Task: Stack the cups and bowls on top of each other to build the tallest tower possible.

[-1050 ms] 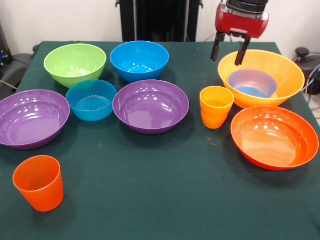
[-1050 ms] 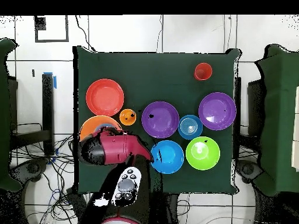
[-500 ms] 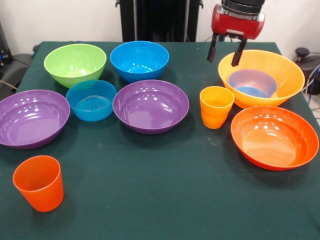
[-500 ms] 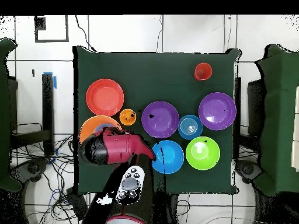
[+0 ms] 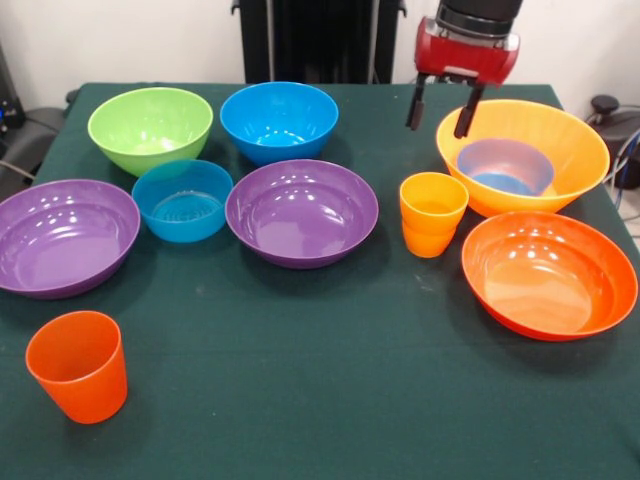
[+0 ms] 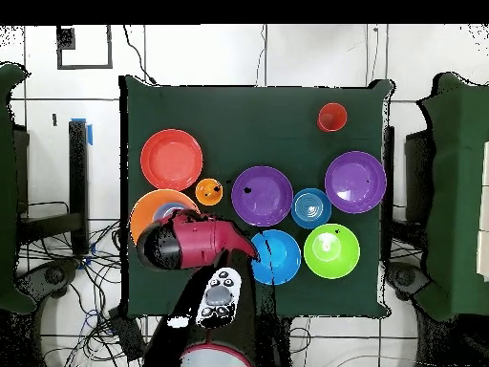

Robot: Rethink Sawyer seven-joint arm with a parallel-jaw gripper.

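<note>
Green-clothed desk point(image 5: 330, 400), parts mostly unstacked. Large yellow-orange plastic bowl point(image 5: 560, 135) holds only the small translucent blue bowl point(image 5: 505, 165). Red gripper point(image 5: 440, 105), jaws released and empty, has lowered slightly and shifted off toward the medium blue bowl point(image 5: 279, 120) — likely next pick.

Surface point(image 5: 330, 400) under me: dark green cloth cover, edges hang slightly rumpled. Wall point(image 5: 120, 40) behind is plain white; black column point(image 5: 320, 40) stands at its middle. Floor point(image 6: 287, 57) from overhead: pale tiles, dark grout lines, cables point(image 6: 76, 277) trailing along one side. Black square outline point(image 6: 84, 48) marked on floor near a corner. Light even, soft glare.
</note>
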